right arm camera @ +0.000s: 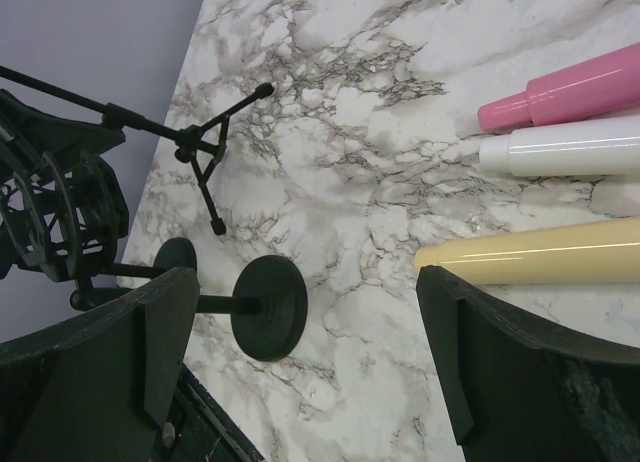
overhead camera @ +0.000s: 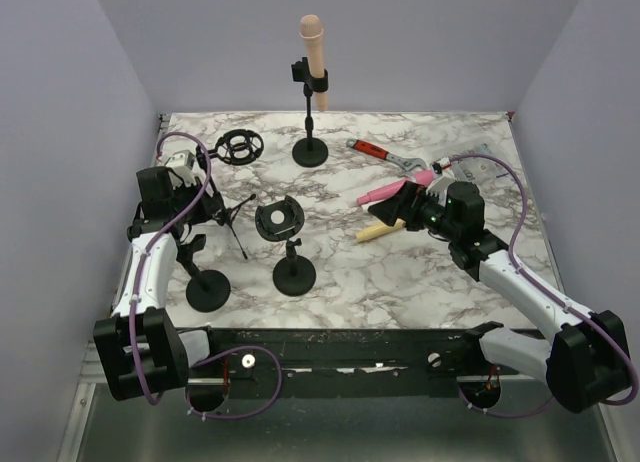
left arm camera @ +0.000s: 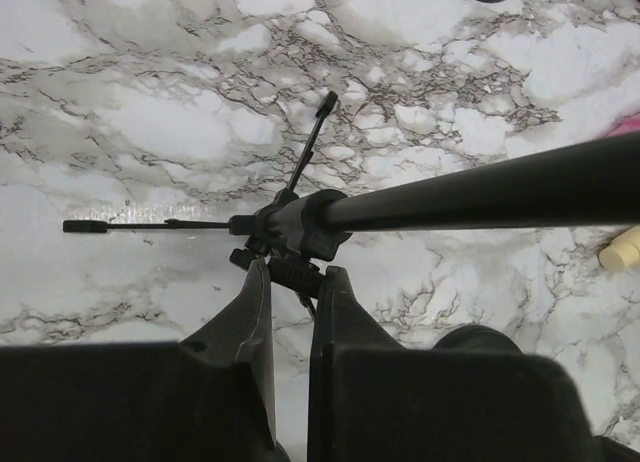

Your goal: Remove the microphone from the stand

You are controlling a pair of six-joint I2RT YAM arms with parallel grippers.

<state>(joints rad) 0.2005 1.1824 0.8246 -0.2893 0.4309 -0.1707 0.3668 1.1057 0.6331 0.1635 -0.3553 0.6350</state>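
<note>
A peach microphone [overhead camera: 313, 52] stands upright in the clip of a black round-based stand [overhead camera: 310, 147] at the back centre, with neither gripper near it. My left gripper [left arm camera: 297, 280] is at the left of the table. It is shut on a ribbed black knob [left arm camera: 293, 273] at the hub of a small tripod stand [overhead camera: 236, 222], whose black pole [left arm camera: 480, 194] runs off to the right. My right gripper [right arm camera: 310, 312] hangs wide open over the right half of the table, holding nothing.
Pink [right arm camera: 570, 92], white [right arm camera: 560, 147] and yellow [right arm camera: 530, 252] microphones lie beside the right gripper. A red-handled wrench [overhead camera: 385, 155] lies behind them. A ring holder on a round base [overhead camera: 294, 275], another round base [overhead camera: 208, 289] and a shock mount [overhead camera: 240, 146] stand front and left.
</note>
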